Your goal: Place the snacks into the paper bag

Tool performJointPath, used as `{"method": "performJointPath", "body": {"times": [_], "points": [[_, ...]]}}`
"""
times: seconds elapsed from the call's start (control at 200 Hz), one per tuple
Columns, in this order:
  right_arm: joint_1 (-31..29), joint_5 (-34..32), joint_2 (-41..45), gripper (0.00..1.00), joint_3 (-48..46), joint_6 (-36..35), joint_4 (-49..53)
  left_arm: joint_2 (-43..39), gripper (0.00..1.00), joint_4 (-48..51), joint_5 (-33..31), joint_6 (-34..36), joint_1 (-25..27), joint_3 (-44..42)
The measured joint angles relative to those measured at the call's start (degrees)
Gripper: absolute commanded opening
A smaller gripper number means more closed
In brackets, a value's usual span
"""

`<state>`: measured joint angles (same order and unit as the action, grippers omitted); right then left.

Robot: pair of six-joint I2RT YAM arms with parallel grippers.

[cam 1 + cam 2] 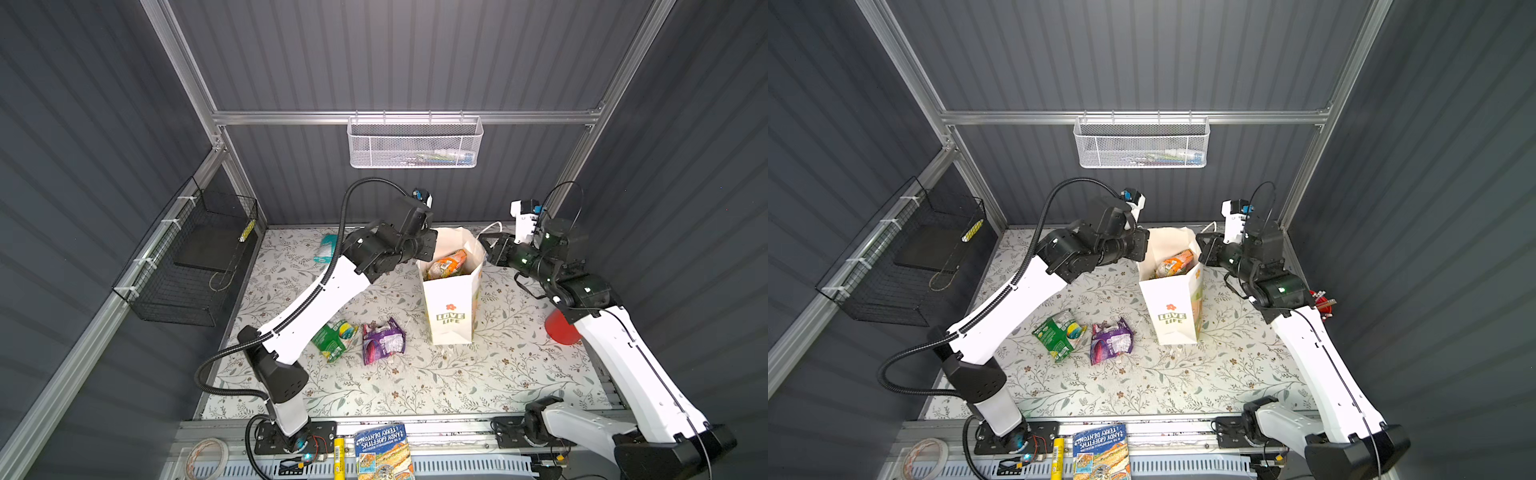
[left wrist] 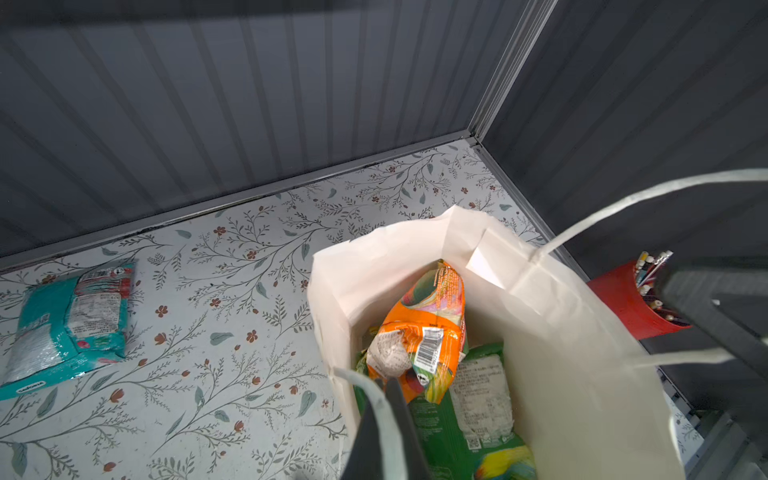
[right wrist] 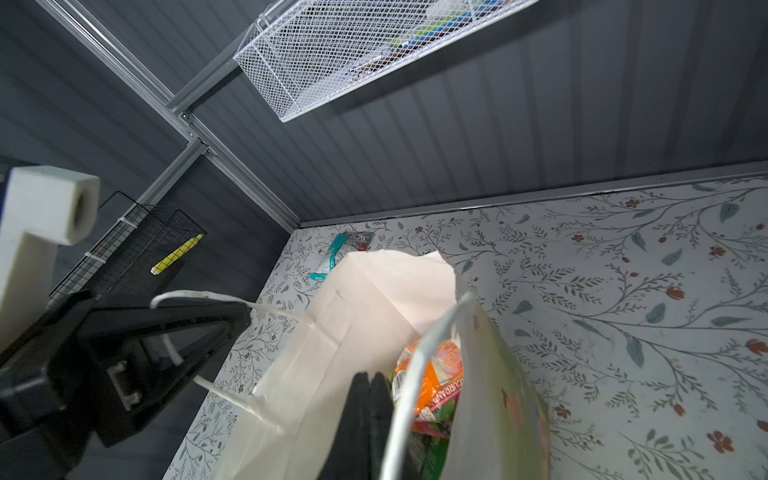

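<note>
Now | paper bag (image 1: 451, 299) reads "LOVE LIFE" | book (image 1: 384, 453): "TERRY DENTON" | left fingers (image 2: 395, 415) clenched | right fingers (image 3: 361, 415) clenched

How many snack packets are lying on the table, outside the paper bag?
3: a teal packet by the back wall, and a green packet and a purple packet side by side left of the paper bag. Others may be hidden.

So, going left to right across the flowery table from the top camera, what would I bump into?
In a top view: green snack packet → purple snack packet → paper bag → red cup. The teal packet at the back lines up with the green one, so I skip it.
</note>
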<state>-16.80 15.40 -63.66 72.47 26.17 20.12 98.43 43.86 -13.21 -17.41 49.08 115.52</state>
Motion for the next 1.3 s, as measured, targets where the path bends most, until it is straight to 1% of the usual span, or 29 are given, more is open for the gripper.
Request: {"method": "performJointPath", "body": {"times": [0.095, 0.205, 0.235, 0.265, 0.37, 0.415, 0.445, 0.46, 0.485, 0.5, 0.645, 0.745, 0.841, 0.911, 0.986, 1.061, 1.211, 1.301], "points": [[0.35, -0.15, 1.57, 0.00, -4.57, -0.04, -1.29, -2.23, 0.00, -2.58, -0.02, -0.31, 0.00, -4.87], [0.92, -0.15, 2.03, 0.00, -10.75, 0.39, -2.93, -2.32, 0.00, -4.90, 0.44, -1.27, 0.00, -10.80], [0.92, -0.09, 2.16, 0.00, -12.31, 0.55, -3.32, -2.21, 0.03, -5.31, 0.52, -1.60, 0.00, -12.15], [0.92, 0.04, 2.43, 0.00, -13.75, 0.76, -3.85, -2.14, 0.08, -5.60, 0.68, -1.90, 0.00, -13.44], [0.94, 0.09, 4.44, 0.00, -16.96, 1.38, -5.01, -2.12, 0.41, -6.03, 0.92, -3.02, 0.00, -15.10], [0.96, 0.09, 5.68, 0.00, -17.20, 1.73, -5.31, -2.38, 0.65, -6.69, 1.09, -2.89, 0.00, -15.10], [0.96, 0.09, 6.60, 0.00, -17.20, 1.90, -5.60, -2.78, 0.79, -6.97, 1.14, -2.97, 0.00, -15.10], [0.96, 0.11, 7.13, 0.00, -17.20, 1.95, -5.75, -3.04, 0.84, -7.04, 1.22, -2.91, 0.00, -15.13], [0.96, 0.13, 7.98, 0.00, -17.20, 2.10, -5.95, -3.63, 0.97, -7.10, 1.27, -2.95, 0.00, -15.19], [0.96, 0.17, 8.52, 0.00, -17.20, 2.12, -6.01, -4.11, 0.99, -7.13, 1.27, -2.95, 0.00, -15.26], [0.96, 0.28, 12.41, 0.00, -19.28, 2.82, -6.75, -10.75, 1.00, -6.75, 2.03, -1.92, 0.00, -16.00], [0.98, 0.09, 13.14, 0.00, -20.63, 3.34, -7.02, -16.41, 1.00, -6.54, 4.63, -0.48, 0.00, -17.42], [1.01, -0.33, 13.16, 0.00, -21.24, 3.63, -7.58, -21.66, 1.00, -6.40, 7.37, 0.74, 0.00, -20.98], [1.01, -0.44, 13.22, 0.00, -21.51, 3.85, -7.96, -23.91, 1.00, -5.51, 8.52, 1.16, 0.00, -23.50], [1.01, -0.63, 13.75, 0.00, -22.03, 4.00, -8.24, -24.70, 1.00, -4.26, 8.44, 1.07, 0.00, -25.92], [1.01, -0.94, 14.64, 0.00, -22.56, 4.09, -8.26, -25.05, 1.00, -3.50, 7.82, 0.22, 0.00, -29.97], [1.01, -1.77, 16.13, 0.00, -23.12, 4.28, -8.24, -26.73, 1.00, -2.10, 4.39, -2.40, 0.00, -43.25], [1.01, -1.92, 16.06, 0.00, -23.30, 4.33, -8.24, -27.61, 1.00, -2.27, 3.72, -4.35, 0.00, -50.16]]}}
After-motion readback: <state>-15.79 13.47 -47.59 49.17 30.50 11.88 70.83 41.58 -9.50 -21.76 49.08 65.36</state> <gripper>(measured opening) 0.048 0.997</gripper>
